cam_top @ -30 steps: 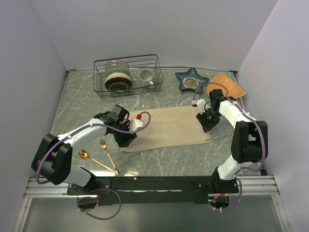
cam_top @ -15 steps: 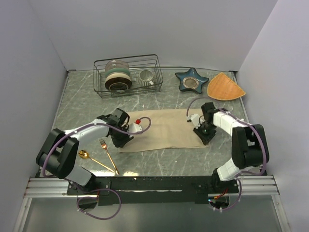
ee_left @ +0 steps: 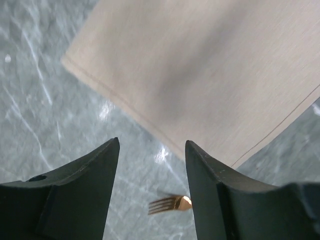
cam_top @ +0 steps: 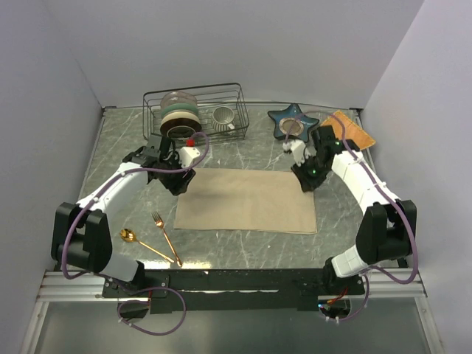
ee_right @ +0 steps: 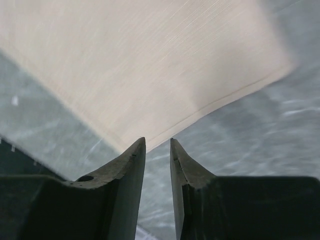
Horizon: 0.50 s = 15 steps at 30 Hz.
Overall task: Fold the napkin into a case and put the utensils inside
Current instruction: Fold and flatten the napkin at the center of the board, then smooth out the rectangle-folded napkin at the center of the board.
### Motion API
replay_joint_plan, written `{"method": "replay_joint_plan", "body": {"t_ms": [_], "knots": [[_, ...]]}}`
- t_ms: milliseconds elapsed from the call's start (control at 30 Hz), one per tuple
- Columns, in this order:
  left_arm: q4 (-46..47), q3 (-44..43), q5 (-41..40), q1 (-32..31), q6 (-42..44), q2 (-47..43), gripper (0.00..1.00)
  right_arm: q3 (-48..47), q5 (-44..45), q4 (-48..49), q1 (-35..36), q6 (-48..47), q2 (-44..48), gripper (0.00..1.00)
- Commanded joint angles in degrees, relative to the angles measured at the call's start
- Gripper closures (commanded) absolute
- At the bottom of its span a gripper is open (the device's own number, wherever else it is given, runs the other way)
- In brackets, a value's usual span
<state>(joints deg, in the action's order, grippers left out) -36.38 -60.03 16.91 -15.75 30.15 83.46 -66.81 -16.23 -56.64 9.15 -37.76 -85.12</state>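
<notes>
Napkin (cam_top: pixel 247 200) flat, a beige rectangle mid-table (cam_top: pixel 118 147). Spoon (cam_top: pixel 128 236) and fork (cam_top: pixel 166 237) lie near its left end, not touching it. Left gripper (cam_top: pixel 175 181) above the far-left corner, released, jaws wide and empty. Right gripper (cam_top: pixel 307 179) above the far-right corner, jaws narrowly parted, nothing between.

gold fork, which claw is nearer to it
left. the left claw hangs over the napkin's far left corner, the fork lying nearer the arm bases. the right claw is over the napkin's far right corner, the whole napkin between it and the fork.
</notes>
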Motion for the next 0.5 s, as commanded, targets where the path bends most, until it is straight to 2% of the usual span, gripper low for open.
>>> {"method": "replay_joint_plan", "body": {"t_ms": [0, 100, 133, 167, 300, 333, 433, 467], "knots": [[4.1, -3.4, 3.6, -1.7, -6.2, 3.4, 0.40, -7.2, 0.6, 5.5, -0.5, 7.8, -5.5, 0.68], [9.1, -6.7, 5.3, -1.7, -14.1, 6.7, 0.36, -11.1, -0.6, 8.6, -0.5, 13.3, -10.1, 0.71], [11.0, -7.3, 6.6, -1.7, -17.9, 7.3, 0.31, -11.6, -1.6, 10.3, -0.5, 14.8, -11.2, 0.71], [12.1, -8.1, 8.0, -1.7, -19.6, 8.0, 0.20, -11.9, -3.9, 11.3, -0.4, 16.3, -11.6, 0.71], [19.1, -7.4, 11.2, -1.7, -30.9, 10.5, 0.07, -11.6, -10.1, 15.0, -0.5, 22.7, -14.3, 0.68], [21.5, -6.6, 11.5, -1.7, -38.2, 10.2, 0.01, -11.7, -11.4, 15.9, -0.5, 23.4, -15.0, 0.68], [32.3, -0.1, 12.5, -1.6, -48.8, 5.0, 0.01, -10.4, -19.6, 17.9, -1.2, 25.2, -12.9, 0.60], [39.6, 5.0, 12.5, -1.6, -51.9, 2.6, 0.01, -9.8, -22.0, 18.3, -1.4, 25.6, -11.6, 0.56]]}}
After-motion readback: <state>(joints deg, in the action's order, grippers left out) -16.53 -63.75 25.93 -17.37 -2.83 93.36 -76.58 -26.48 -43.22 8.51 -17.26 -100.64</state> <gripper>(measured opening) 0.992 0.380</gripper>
